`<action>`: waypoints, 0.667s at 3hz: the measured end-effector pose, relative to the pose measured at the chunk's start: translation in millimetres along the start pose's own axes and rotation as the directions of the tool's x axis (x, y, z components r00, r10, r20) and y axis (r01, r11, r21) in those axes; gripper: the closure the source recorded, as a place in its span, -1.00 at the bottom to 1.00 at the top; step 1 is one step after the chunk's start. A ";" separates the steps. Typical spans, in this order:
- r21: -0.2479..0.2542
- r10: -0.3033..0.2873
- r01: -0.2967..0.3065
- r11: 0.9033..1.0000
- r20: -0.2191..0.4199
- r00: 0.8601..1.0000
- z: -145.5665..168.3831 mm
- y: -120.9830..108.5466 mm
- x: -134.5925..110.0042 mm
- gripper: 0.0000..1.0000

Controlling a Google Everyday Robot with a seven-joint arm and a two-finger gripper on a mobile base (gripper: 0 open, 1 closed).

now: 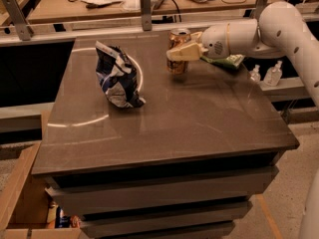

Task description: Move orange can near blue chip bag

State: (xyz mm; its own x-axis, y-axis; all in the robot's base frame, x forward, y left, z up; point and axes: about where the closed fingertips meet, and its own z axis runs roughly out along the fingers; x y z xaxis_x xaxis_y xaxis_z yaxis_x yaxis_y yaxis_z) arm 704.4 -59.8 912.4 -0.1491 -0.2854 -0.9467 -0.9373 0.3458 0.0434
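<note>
The orange can [177,66] is held upright just above the far middle of the dark table [199,118]. My gripper [180,52] reaches in from the right at the can's mid-height, and a pale finger [185,51] lies across the can's front. The jaws are closed around the can. The blue chip bag [118,76] stands crumpled on the table's left half, about a can's height to the left of the can and a little nearer to the camera.
A flat green chip bag [228,60] lies under my arm at the table's far right. Two small clear bottles [266,74] stand on a ledge beyond the right edge. A cluttered bench runs behind the table. A cardboard box [20,193] sits on the floor at the lower left.
</note>
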 end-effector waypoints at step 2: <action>-0.159 -0.028 0.030 0.987 0.018 0.999 13.3 71.7 6.5 1.00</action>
State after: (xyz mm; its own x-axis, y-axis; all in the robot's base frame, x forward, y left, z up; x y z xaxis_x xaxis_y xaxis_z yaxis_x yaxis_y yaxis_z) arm 640.4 -25.0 905.2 -0.1174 -0.2783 -0.9533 -0.9796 0.1902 0.0651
